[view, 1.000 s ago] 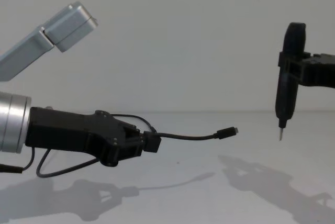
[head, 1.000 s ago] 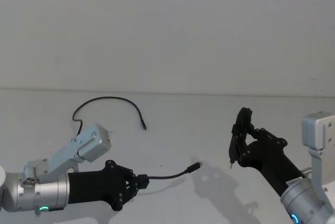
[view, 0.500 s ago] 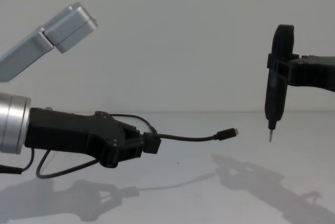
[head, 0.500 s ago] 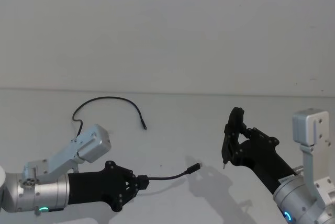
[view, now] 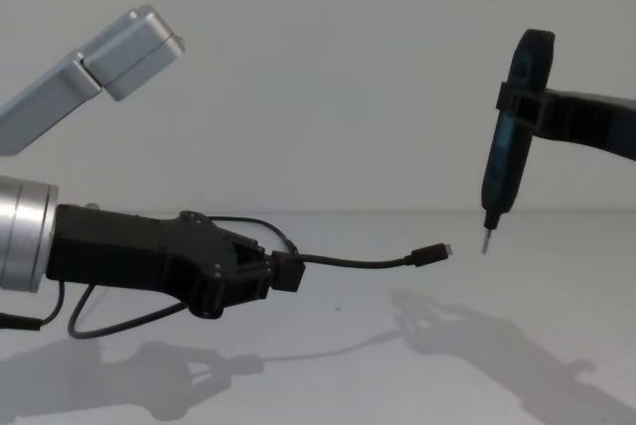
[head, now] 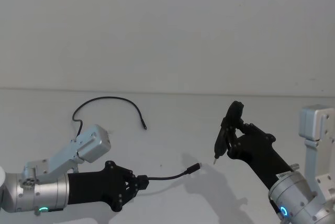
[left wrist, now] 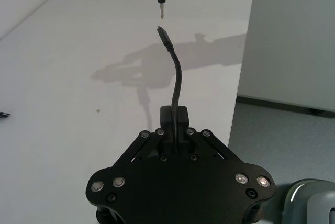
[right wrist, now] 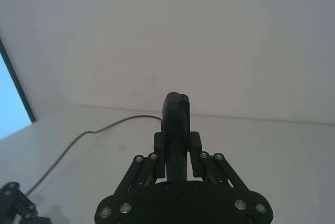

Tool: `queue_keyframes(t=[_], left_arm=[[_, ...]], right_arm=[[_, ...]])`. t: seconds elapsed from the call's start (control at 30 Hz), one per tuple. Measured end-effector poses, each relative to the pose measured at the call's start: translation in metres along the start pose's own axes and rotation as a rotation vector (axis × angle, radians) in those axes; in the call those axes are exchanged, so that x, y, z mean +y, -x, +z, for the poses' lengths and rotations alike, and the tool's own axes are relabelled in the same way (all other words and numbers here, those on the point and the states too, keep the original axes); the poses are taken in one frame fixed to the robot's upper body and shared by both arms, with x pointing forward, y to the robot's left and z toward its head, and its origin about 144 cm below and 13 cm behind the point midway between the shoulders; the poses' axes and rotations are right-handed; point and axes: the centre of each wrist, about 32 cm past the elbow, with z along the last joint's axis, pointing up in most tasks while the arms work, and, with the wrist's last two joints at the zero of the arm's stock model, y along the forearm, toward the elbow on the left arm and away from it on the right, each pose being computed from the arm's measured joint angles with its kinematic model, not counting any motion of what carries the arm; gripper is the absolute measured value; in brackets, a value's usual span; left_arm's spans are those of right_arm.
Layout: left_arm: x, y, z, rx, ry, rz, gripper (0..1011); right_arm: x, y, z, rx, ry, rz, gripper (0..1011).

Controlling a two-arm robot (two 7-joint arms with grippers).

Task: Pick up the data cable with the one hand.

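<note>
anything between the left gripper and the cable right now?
Nothing visible. The left gripper is shut on the cable near one plug, whose free end sticks out in the air. The right gripper, shut on a pointed tool, hangs near that plug tip, apart from it.

Cable plug (head: 194, 168) sticks out mid-frame in head view, w/ pointed tool (head: 224, 139) in right gripper (head: 229, 136) just right of it, narrow gap. Left gripper (head: 140, 182) blocks lower left. Table (head: 172, 119) btw cable loop and tool open.
</note>
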Motion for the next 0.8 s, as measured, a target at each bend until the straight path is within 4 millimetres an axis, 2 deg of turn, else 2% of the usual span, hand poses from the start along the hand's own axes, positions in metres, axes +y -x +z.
queue_keyframes(t=[0.33, 0.8], left_arm=[[0.0, 0.0, 0.0, 0.0, 0.0, 0.0, 42], [0.0, 0.0, 0.0, 0.0, 0.0, 0.0, 42]], right_arm=[[0.0038, -0.0014, -0.003, 0.124, -0.009, 0.035, 269], [0.0076, -0.0008, -0.0085, 0.188, 0.007, 0.069, 269]])
